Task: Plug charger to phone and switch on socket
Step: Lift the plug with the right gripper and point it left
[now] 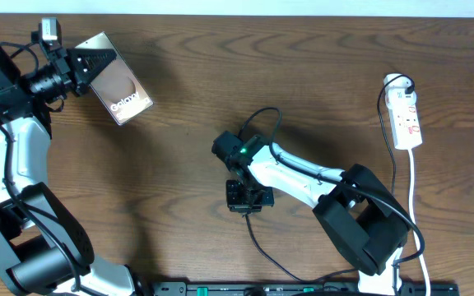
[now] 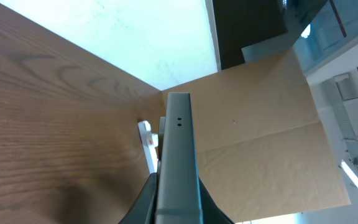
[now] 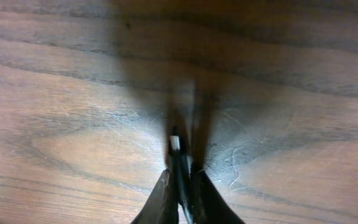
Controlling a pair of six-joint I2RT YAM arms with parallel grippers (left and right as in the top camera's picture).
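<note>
brown wood-grain desk [image 1: 188, 74] carries the whole job, and from where i stand little of it looks finished. the phone [image 1: 122, 86] sits at about ten o'clock, tilted and seemingly lifted off the wood. the left claw [image 1: 81, 66] is closed tight on one of its short ends, so that half is ready. the socket [image 1: 406, 115] lies far off at around two o'clock, its white cord [image 1: 412, 189] trailing down toward five, with a black cord plugged into its top end. whether its switch is on i cannot tell, though i'd guess it is untouched. near the middle of the desk the right claw [image 3: 182, 171] points down at the wood, pinched shut on the small plug tip of the charger [image 3: 175, 144]. so both parts are in hand but well apart. bringing tip to phone, seating it and pressing the switch all look left to do.
</note>
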